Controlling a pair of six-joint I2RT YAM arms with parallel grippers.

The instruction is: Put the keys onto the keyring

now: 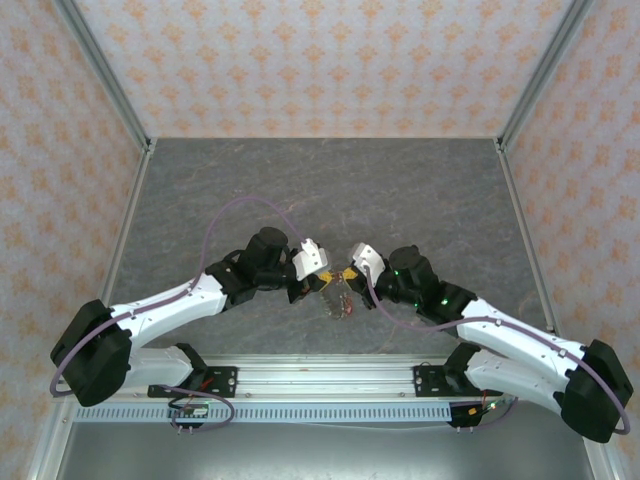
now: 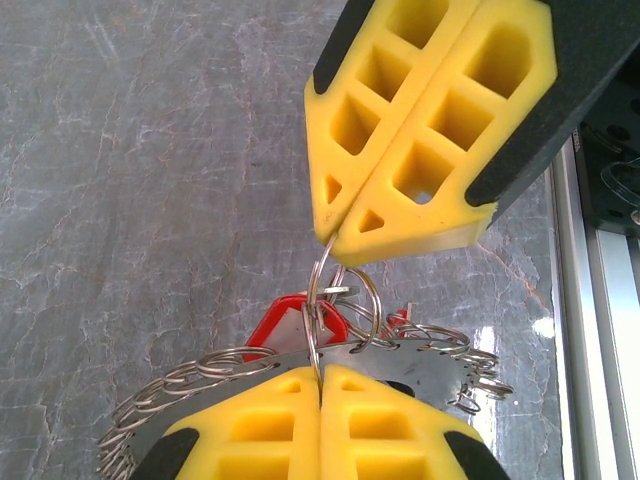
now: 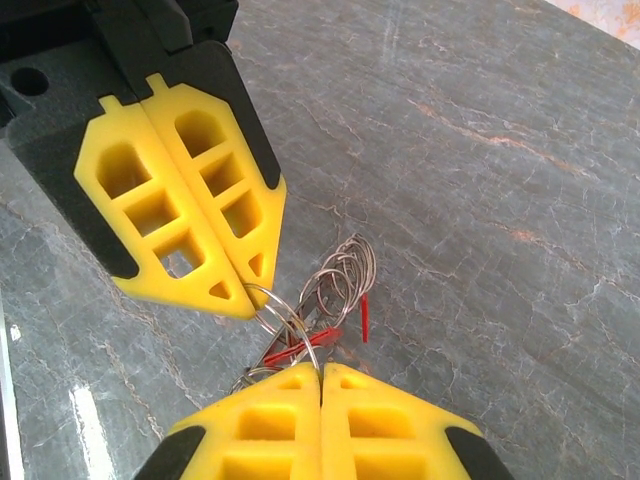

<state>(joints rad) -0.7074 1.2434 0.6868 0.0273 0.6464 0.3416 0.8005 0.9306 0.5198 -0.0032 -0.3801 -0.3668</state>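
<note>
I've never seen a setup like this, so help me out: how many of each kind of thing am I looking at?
Arms: 2, left arm, right arm.
Claws: 2, left claw, right claw, both shut on the bunch of keys.
Bunch of keys: 1, its small rings too many to count.
Total: 5.

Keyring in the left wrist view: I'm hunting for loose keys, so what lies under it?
Grey marbled table lies under the keyring, and a red-tagged key hangs at it. The left hand covers its lower edge and the table there.
</note>
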